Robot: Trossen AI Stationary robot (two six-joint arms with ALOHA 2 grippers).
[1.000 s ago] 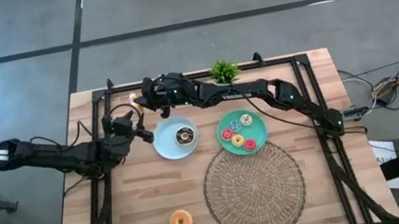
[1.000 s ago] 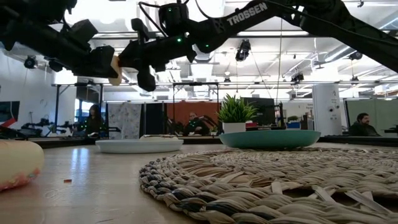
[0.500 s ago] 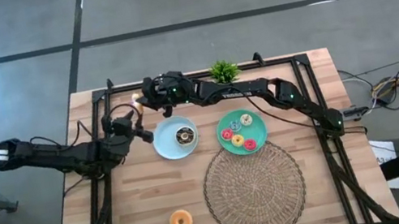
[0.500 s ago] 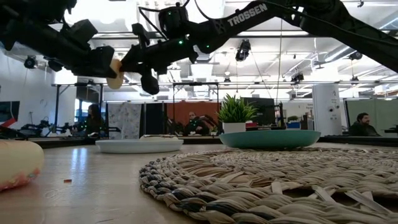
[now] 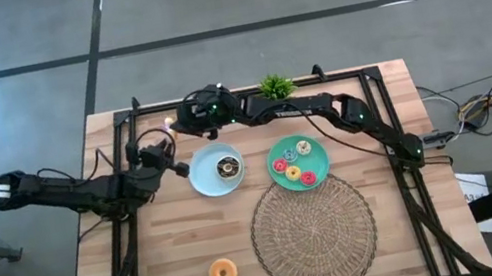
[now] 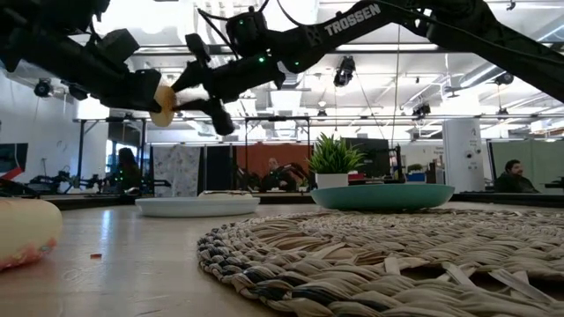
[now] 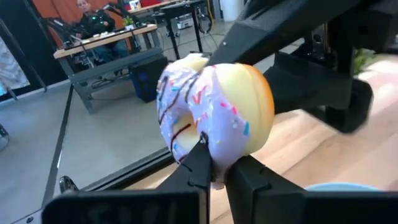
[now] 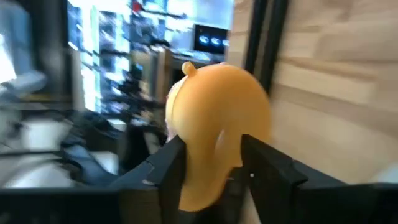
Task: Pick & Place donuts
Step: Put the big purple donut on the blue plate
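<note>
Above the bench's rear-left, the left end effector [image 7: 214, 165] grips a lavender-iced sprinkled donut [image 7: 214, 115] between closed fingers. The right end effector [image 8: 208, 165] meets it there, fingers spread open around the same donut's plain tan side.

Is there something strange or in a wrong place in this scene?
Yes. One lavender-iced donut is held in the air near the table's far left, above no plate, with the left gripper shut on it and the right gripper around it too. Another donut lies alone on the bare table.
</note>
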